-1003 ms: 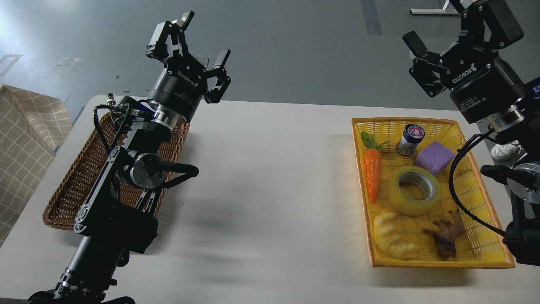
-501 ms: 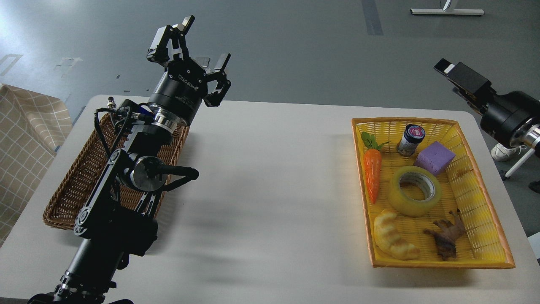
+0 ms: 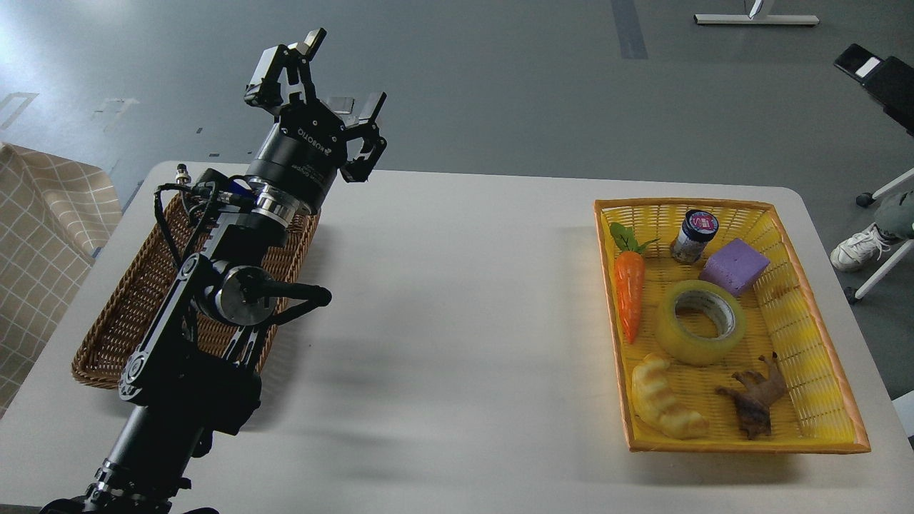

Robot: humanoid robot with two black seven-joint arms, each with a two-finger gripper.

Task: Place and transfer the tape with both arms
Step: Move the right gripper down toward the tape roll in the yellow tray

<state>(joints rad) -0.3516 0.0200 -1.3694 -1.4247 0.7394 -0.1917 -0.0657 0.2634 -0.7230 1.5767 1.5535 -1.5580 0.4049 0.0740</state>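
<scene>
The tape (image 3: 702, 323) is lying flat in the yellow basket (image 3: 821, 400) on the right side of the white table (image 3: 464, 307), its grey-white core facing up. Nothing is gripping it. It is sitting near the middle of the basket, just beside the toy carrot (image 3: 629, 288) on its left and just below the purple block (image 3: 735, 266). A small dark jar (image 3: 695, 236) with a printed lid is standing at the far end of the basket, beside the block. At the near end, a croissant toy (image 3: 664, 400) is resting in the left corner and a brown animal figure (image 3: 755, 400) is lying to its right; neither appears to be touching the tape.

The left arm (image 3: 207, 314) is reaching up from the lower left corner of the view, passing over the brown wicker basket (image 3: 121, 321) that is sitting on the left side of the table. The left gripper (image 3: 325, 100) is hanging raised above the far end of that basket, pointing up and away, its fingers (image 3: 282, 68) spread wide apart and holding nothing. It is well apart from the tape, with the bare middle of the table between them.

At the upper right edge, only a dark flat piece (image 3: 878, 82) with a pale patch is showing; it is the end of the right gripper.

A checked cloth (image 3: 43, 235) is lying off the left edge of the table.
</scene>
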